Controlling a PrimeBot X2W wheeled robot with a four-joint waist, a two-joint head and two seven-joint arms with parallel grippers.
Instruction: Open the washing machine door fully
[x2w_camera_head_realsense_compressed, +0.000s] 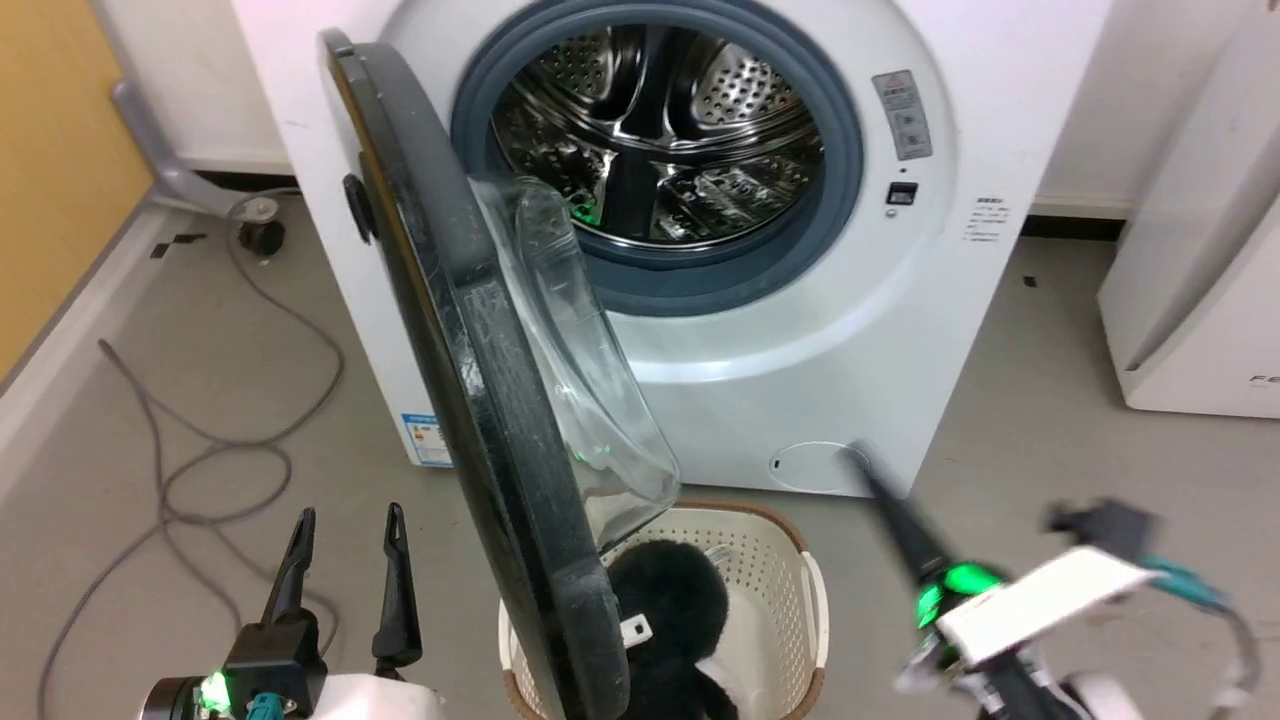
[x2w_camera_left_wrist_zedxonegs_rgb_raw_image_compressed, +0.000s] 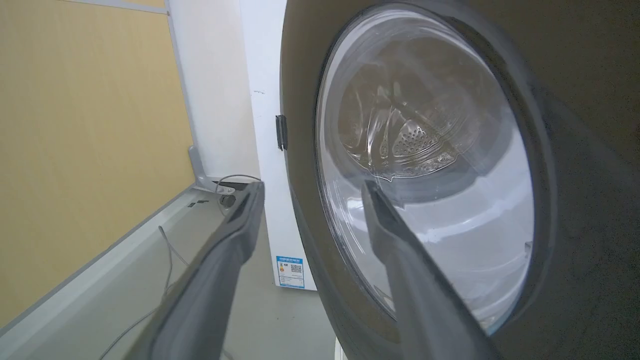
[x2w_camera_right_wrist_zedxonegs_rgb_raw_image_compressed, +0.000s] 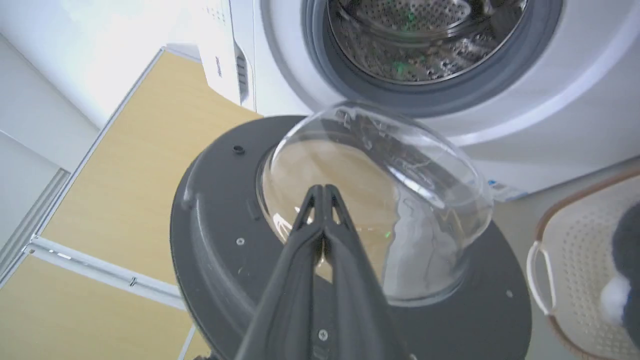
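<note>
1. Dark fingers of the left gripper (x2w_camera_left_wrist_zedxonegs_rgb_raw_image_compressed: 312, 186) are standing wide apart and are holding nothing; the left wrist view is looking out between them.
2. Beyond these fingertips and to their right, the washing machine door (x2w_camera_left_wrist_zedxonegs_rgb_raw_image_compressed: 550, 100) is turning its glossy black outer face to that camera, and drum holes are showing through the glass. A blue label (x2w_camera_left_wrist_zedxonegs_rgb_raw_image_compressed: 290, 272) on the white cabinet is showing between the two fingers, farther away.
3. Fingers of the right gripper (x2w_camera_right_wrist_zedxonegs_rgb_raw_image_compressed: 320, 189) are pressing together with nothing between them. The right wrist view is giving the other side of the door: the grey inner face and the bulging glass bowl (x2w_camera_right_wrist_zedxonegs_rgb_raw_image_compressed: 400, 200) just past the fingertips. I cannot tell if the tips are touching the glass.
4. The head view is showing the door standing partly open, almost edge-on, between the two pairs of fingers, hinged on the side of the washing machine (x2w_camera_head_realsense_compressed: 800, 350) nearer the left fingers. The steel drum (x2w_camera_head_realsense_compressed: 660, 130) is lying uncovered.
5. A laundry basket (x2w_camera_head_realsense_compressed: 790, 560) is sitting on the floor under the door's lower edge, with a dark fluffy item (x2w_camera_head_realsense_compressed: 670, 600) inside.
</note>
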